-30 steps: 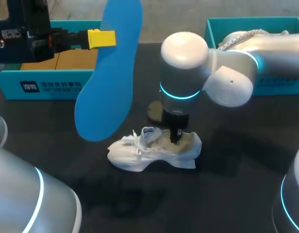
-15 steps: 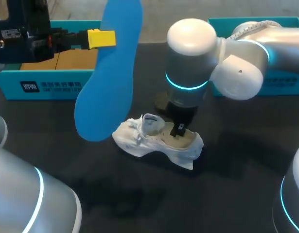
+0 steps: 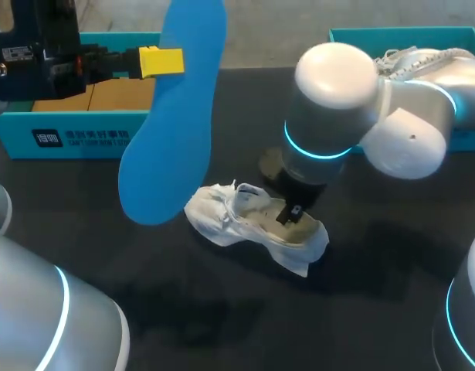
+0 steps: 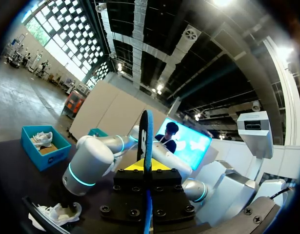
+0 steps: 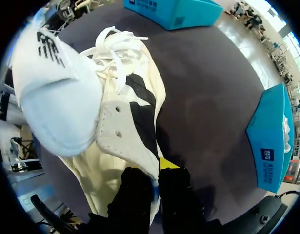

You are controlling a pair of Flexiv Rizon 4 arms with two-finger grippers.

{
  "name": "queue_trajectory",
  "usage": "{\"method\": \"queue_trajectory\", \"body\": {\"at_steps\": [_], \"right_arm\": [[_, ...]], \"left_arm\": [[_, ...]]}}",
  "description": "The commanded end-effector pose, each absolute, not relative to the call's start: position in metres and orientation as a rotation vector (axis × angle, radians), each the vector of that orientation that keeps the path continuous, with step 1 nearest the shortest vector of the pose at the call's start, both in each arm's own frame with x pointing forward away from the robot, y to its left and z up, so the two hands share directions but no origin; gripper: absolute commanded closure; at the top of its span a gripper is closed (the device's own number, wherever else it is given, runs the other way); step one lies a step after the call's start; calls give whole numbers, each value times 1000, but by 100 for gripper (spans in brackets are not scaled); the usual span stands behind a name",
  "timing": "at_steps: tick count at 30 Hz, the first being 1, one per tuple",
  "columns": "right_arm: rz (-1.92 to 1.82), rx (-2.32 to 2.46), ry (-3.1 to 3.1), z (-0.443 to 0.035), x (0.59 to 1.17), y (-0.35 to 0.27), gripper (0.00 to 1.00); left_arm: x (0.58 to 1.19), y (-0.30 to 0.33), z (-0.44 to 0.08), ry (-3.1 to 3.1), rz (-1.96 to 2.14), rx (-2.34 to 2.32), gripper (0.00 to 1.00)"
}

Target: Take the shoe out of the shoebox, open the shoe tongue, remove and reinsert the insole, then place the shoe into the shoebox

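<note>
Overhead, the left tool [image 3: 161, 62] pinches the insole [image 3: 174, 116] high up; the shoe [image 3: 245, 224] is held just above the worktop [image 3: 376, 309] below it, toe leftward. From the left wrist, the insole [image 4: 146, 141] stands edge-on between closed fingers. From the right wrist, the right tool [image 5: 157, 178] clamps the shoe [image 5: 91, 112] at its heel end.

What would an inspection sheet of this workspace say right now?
Surface: black table, the shoe held just above it.
Job's things: white shoe mid-table; blue insole held up in the air; left box and right box at the far edge.
Clutter: second shoe in the right box.
Pincers: left pincer shut on the insole; right pincer shut on the shoe's side wall.
Cables: nothing seen on the table.
Surroundings: nothing seen reaching over the table.
</note>
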State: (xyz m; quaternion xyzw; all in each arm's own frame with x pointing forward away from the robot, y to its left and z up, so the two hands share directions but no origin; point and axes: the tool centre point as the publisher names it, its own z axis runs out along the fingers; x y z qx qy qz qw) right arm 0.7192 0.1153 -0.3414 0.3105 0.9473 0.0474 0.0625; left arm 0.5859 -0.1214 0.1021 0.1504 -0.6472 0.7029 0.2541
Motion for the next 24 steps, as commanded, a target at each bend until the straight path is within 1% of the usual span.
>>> {"method": "queue_trajectory", "body": {"at_steps": [1, 5, 7, 12, 13, 17, 20, 22, 24], "right_arm": [[159, 937, 2860, -341, 718, 113, 100], [159, 937, 2860, -341, 718, 113, 100], [157, 1035, 2840, -341, 721, 112, 100], [51, 1548, 2735, -345, 725, 101, 100], [52, 1561, 2731, -345, 725, 100, 100], [102, 1932, 2506, -344, 717, 86, 100], [142, 1996, 2435, -343, 711, 84, 100], [209, 2129, 2303, -341, 701, 82, 100], [195, 2192, 2207, -341, 696, 84, 100]], "left_arm": [[587, -122, 103, -1762, 1905, 407, 100], [587, -122, 103, -1762, 1905, 407, 100], [587, -122, 103, -1762, 1905, 407, 100], [587, -122, 103, -1762, 1905, 407, 100], [587, -122, 103, -1762, 1905, 407, 100], [587, -122, 103, -1762, 1905, 407, 100], [587, -122, 103, -1762, 1905, 407, 100], [587, -122, 103, -1762, 1905, 407, 100], [587, -122, 103, -1762, 1905, 407, 100]]}}
